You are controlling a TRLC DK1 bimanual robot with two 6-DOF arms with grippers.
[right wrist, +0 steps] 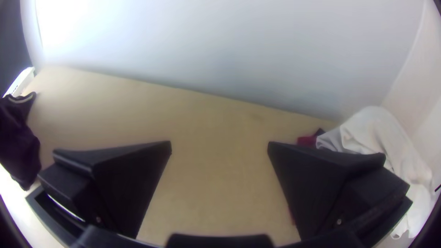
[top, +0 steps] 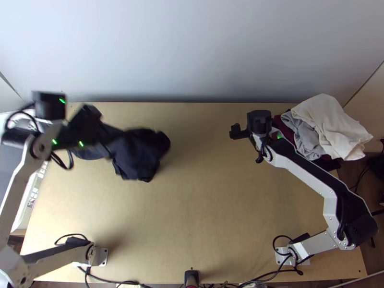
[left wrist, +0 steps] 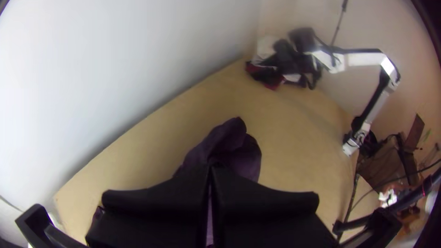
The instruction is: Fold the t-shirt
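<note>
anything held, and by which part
The dark shirt, apparently, by a bunched fold in the left gripper; which part can't be told. The right gripper is empty.

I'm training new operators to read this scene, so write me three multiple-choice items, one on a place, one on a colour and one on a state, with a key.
1. In the top view, where is the dark t-shirt?
A) On the left side of the table
B) At the middle of the near edge
C) In the near right corner

2. What colour is the top cloth on the pile of clothes?
A) Bright yellow
B) Green
C) Creamy white

3. How do the fingers of the right gripper stand?
A) Pressed together
B) Wide apart
C) Closed on a sleeve

Key:
1. A: the top view shows it left of the middle.
2. C: the pale cloth overlies grey and dark red ones.
3. B: the right wrist view shows bare table between them.
</note>
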